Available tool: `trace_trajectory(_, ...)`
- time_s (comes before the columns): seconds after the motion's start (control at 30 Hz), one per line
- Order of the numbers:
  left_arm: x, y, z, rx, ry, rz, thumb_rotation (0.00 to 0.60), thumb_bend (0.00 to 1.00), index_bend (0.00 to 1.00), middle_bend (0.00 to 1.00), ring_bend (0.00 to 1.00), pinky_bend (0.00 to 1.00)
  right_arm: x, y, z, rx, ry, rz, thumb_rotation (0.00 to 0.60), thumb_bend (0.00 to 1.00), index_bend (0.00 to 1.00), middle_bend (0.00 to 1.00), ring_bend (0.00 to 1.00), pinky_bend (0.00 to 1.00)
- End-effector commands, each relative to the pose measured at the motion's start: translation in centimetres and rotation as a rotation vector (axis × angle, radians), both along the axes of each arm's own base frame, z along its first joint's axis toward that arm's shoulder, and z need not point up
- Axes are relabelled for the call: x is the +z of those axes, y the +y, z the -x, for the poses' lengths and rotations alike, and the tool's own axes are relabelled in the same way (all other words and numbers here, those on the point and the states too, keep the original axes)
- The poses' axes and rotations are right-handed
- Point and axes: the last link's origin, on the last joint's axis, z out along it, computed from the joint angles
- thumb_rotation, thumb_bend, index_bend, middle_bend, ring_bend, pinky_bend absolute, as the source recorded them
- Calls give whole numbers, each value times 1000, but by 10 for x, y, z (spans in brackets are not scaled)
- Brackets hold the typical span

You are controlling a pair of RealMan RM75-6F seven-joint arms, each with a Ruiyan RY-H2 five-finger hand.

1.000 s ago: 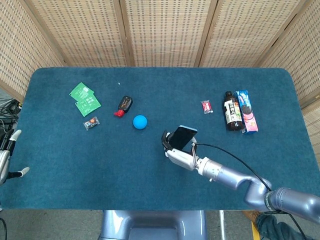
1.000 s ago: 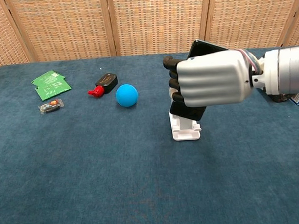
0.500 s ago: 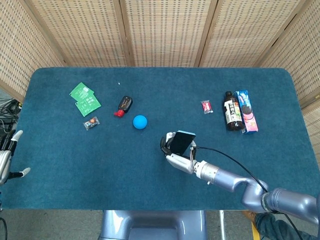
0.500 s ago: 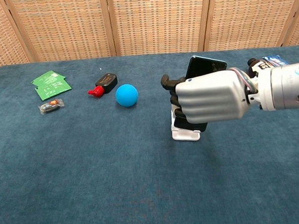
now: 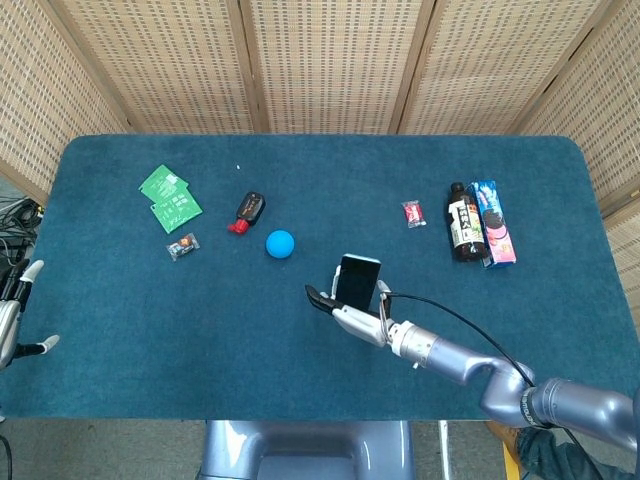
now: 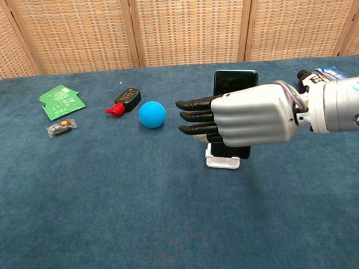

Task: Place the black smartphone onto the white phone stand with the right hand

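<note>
- The black smartphone (image 6: 235, 84) stood upright on the white phone stand (image 6: 222, 161), near the middle of the table (image 5: 320, 200), somewhat toward its front edge; in the head view the same phone (image 5: 357, 283) leaned slightly back.
- The right hand (image 6: 250, 116) was in front of the phone in the chest view, released, with its dark fingers (image 6: 196, 114) stretched out straight and level toward the table's left side. No finger was seen wrapped around the phone; whether the palm touched the phone's face could not be told.
- In the head view the right hand (image 5: 345, 310) lay just on the front side of the phone, fingertips pointing left, with its grey forearm running off toward the table's front right corner.
- The left hand (image 5: 15, 320) showed only partly, beyond the table's left edge; nothing was seen in it, and how its fingers lay could not be told.
- A blue ball (image 5: 280, 243) lay left of the stand, apart from it.
- A black and red object (image 5: 248, 211) lay just beyond the ball, toward the far left.
- Green packets (image 5: 169, 198) and a small wrapped item (image 5: 183, 246) lay nearer the table's left edge.
- A dark bottle (image 5: 463, 224) lay beside a blue and pink box (image 5: 493, 222) near the right edge, with a small red wrapper (image 5: 413, 213) just left of them.
</note>
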Motion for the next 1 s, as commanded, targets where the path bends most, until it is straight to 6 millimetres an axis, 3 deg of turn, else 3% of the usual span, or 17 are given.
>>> trace_trajectory(0.03,1,0,0,-2,0,-2,600,0,0,0,0,0,1,1,0,-1,-8,4,600,362,86,43,52,0)
trace_trajectory(0.4,2,-4,-2,-13,-9,-4,600,0,0,0,0,0,25,11,0,-25,-125,20,600,360,75,37,53,0)
trace_trajectory(0.53,6,-8,-3,-25,-21,-18,600,0,0,0,0,0,64,16,6,-135,-343,17,600,360,87,52,63,0)
trace_trajectory(0.7,10,-13,-6,-48,-35,-25,600,0,0,0,0,0,113,22,32,-403,-706,15,600,332,86,41,64,0)
trace_trajectory(0.8,11,-17,-8,-62,-42,-31,600,0,0,0,0,0,134,31,50,-531,-890,13,600,212,78,19,62,0)
trace_trajectory(0.87,11,-19,-9,-67,-45,-33,600,0,0,0,0,0,141,36,59,-594,-971,3,600,75,69,4,42,0)
trace_trajectory(1.0,11,-27,-12,-83,-59,-39,600,0,0,0,0,0,158,63,94,-821,-1272,-43,600,0,38,0,1,0)
